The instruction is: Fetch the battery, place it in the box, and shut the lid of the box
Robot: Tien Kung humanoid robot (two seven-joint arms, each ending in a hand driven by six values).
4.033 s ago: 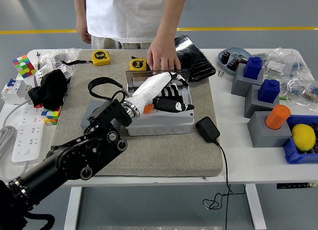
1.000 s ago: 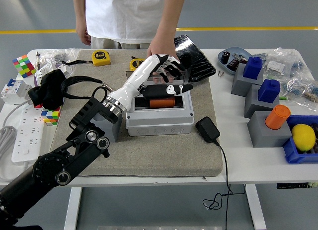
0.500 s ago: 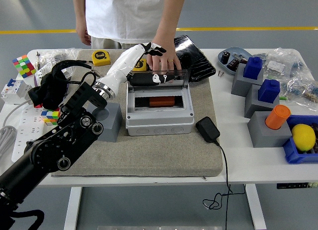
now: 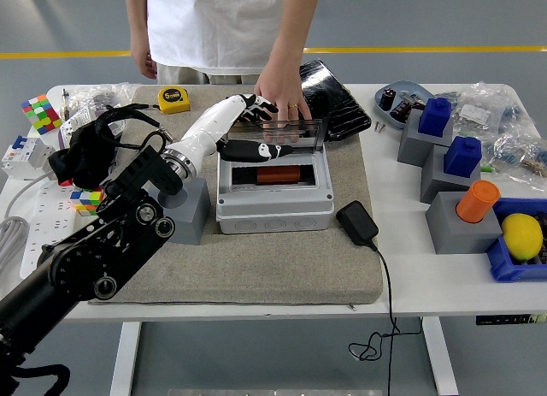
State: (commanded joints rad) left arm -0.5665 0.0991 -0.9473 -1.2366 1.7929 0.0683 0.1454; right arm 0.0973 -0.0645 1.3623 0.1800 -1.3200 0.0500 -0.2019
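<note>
The grey box (image 4: 273, 209) stands on the beige mat with its dark see-through lid (image 4: 286, 139) raised upright at the back. An orange battery (image 4: 275, 174) lies inside the box. My left hand (image 4: 255, 127), white with black fingers, is at the lid's upper left edge, with fingers hooked over the top and the thumb on the front face. A person's hand (image 4: 282, 97) rests just behind the lid's top edge. My right arm is out of view.
A grey block (image 4: 190, 209) stands left of the box and a black charger (image 4: 357, 222) with its cable lies to the right. Two yellow tape measures (image 4: 173, 98) and a black pouch (image 4: 332, 88) lie behind. Grey and blue blocks (image 4: 461, 156) stand at right.
My left hand left the box's inside, with the orange battery staying there, and rose to the lid's top edge. In the last half second it came down slightly onto the lid.
</note>
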